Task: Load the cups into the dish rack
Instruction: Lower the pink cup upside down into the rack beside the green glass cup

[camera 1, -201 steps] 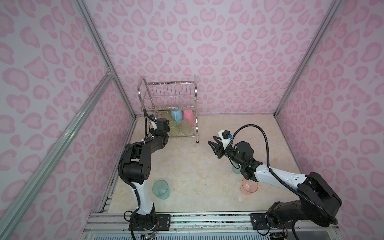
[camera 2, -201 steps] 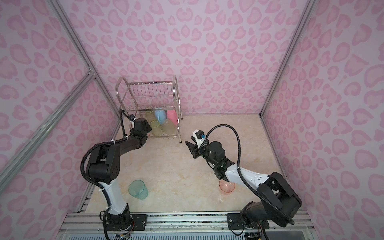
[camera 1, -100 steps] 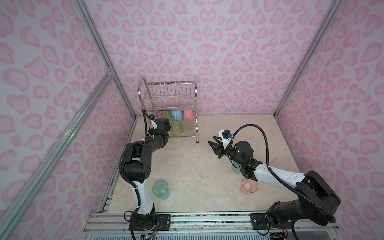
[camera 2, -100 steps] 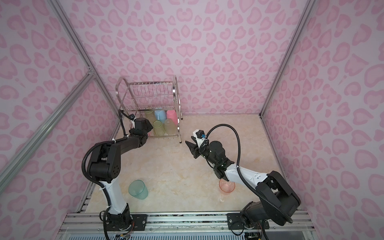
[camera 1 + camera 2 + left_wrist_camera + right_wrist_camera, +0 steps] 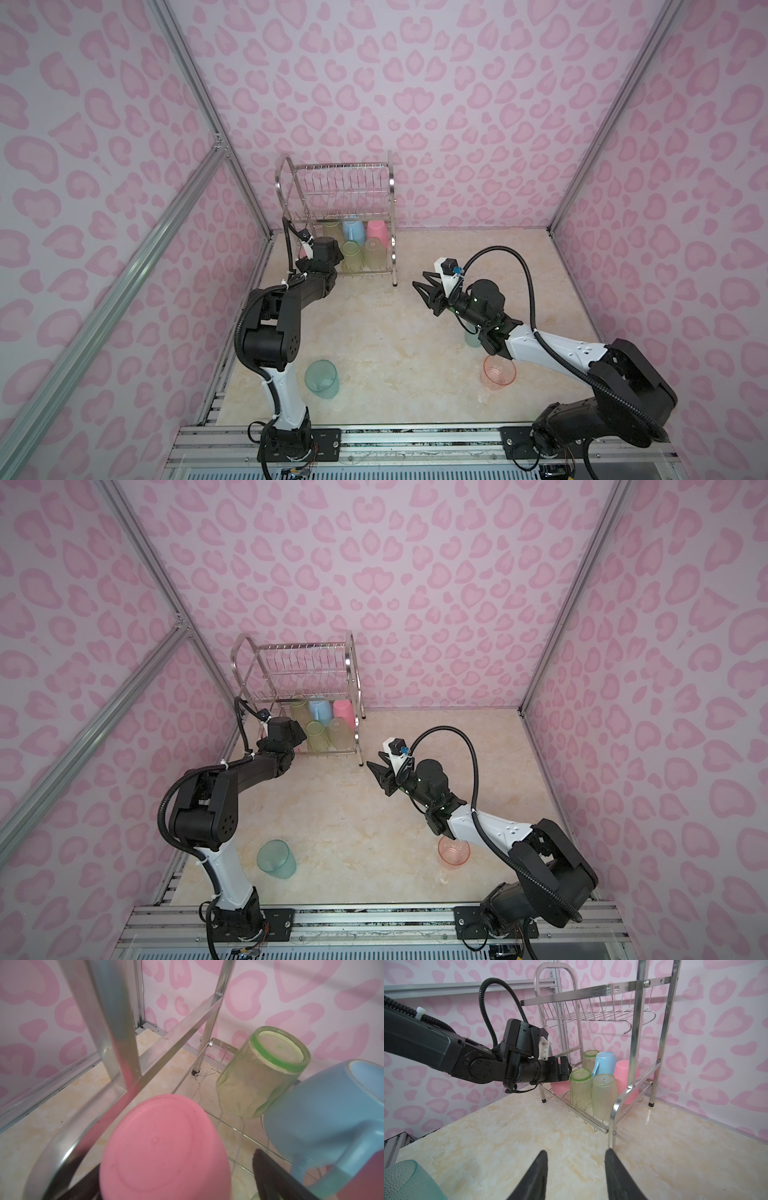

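The left arm (image 5: 291,299) rises from its base at seven o'clock in both top views. Its elbow is folded high and its forearm stretches toward one o'clock. The left gripper (image 5: 565,1069) is held about level, jaws spread wide. The right arm (image 5: 552,353) starts at five o'clock and runs low toward ten o'clock, ending near the centre. The right gripper (image 5: 419,279) points to ten o'clock, and its two dark fingers (image 5: 538,1169) are partly parted.
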{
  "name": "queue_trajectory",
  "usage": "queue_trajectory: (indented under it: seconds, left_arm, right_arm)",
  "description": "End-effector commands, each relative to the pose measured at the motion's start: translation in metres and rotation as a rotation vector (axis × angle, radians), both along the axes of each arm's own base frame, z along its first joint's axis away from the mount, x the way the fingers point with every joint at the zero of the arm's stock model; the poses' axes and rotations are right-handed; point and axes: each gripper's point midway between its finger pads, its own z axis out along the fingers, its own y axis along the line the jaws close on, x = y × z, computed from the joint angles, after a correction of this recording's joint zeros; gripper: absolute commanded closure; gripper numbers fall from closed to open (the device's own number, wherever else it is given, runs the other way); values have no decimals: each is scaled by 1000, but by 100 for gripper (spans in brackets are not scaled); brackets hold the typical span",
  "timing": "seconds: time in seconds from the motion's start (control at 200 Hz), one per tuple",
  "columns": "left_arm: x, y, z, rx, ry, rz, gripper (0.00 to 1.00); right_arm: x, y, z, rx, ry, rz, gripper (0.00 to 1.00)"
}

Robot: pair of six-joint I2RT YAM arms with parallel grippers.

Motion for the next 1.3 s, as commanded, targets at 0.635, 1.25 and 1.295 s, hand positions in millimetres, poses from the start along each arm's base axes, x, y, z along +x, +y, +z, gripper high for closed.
queue_trajectory:
  seconds: [0.635, 1.25, 1.295]
  left_arm:
    - [3, -17, 38, -15, -82, -93, 7]
    - [17, -27, 32, -18, -73, -142, 15]
    - [17, -26, 32, -17, -73, -138, 15]
  right_arm:
    - [-5, 5, 2, 15, 10, 38, 54]
    - [-4, 5, -2, 9, 24, 37, 54]
    - [-3, 5, -2, 9, 25, 36, 54]
